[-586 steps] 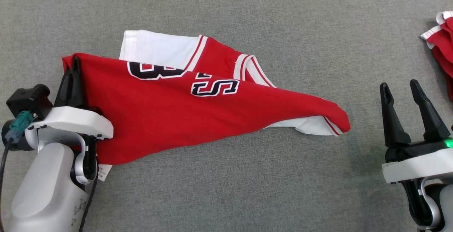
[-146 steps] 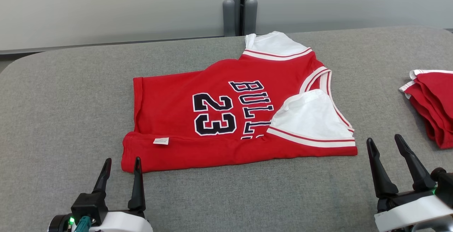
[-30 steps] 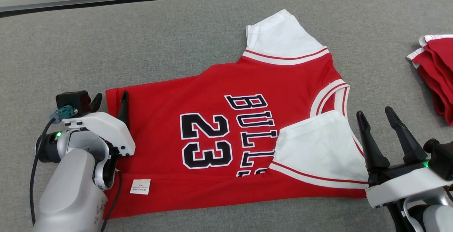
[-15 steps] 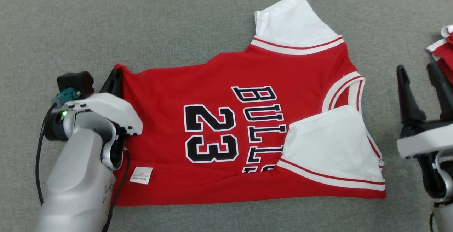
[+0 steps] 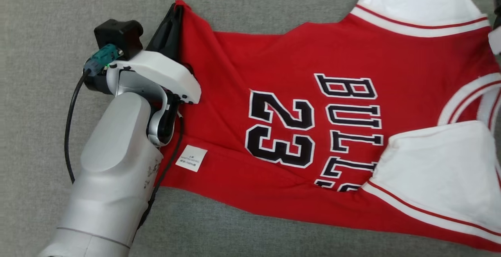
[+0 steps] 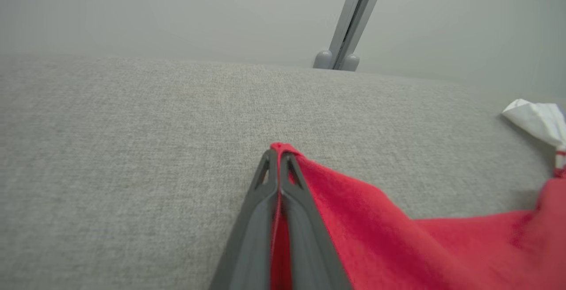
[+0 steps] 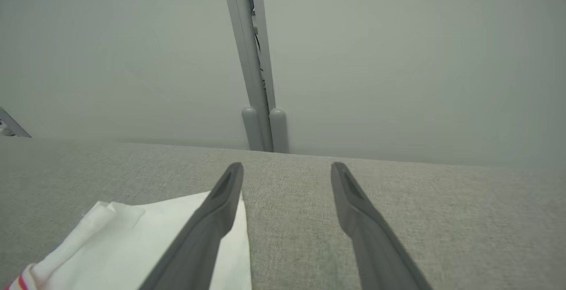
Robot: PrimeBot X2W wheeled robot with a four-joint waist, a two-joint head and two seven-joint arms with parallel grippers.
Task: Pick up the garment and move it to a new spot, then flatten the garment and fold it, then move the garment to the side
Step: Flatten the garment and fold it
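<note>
Head view: a hem corner of the shirt (image 5: pixel 313 53) is pinched in the left hand (image 5: pixel 175 12); its length runs toward the right hand (image 7: pixel 286 167), held wide.

The red cloth jersey (image 5: pixel 235 61) bears black, white-outlined "23" and "BULLS" lettering (image 5: pixel 313 127). The jersey's white sleeve panels (image 5: pixel 442 171) are edged with white bands and thin red stripes. A small white label (image 5: pixel 191 158) sits on its red hem. Beneath the jersey lies a heathered grey woven surface (image 5: pixel 58 14). At its corner, the left gripper (image 5: pixel 175 10) is dark grey with a white housing.
</note>
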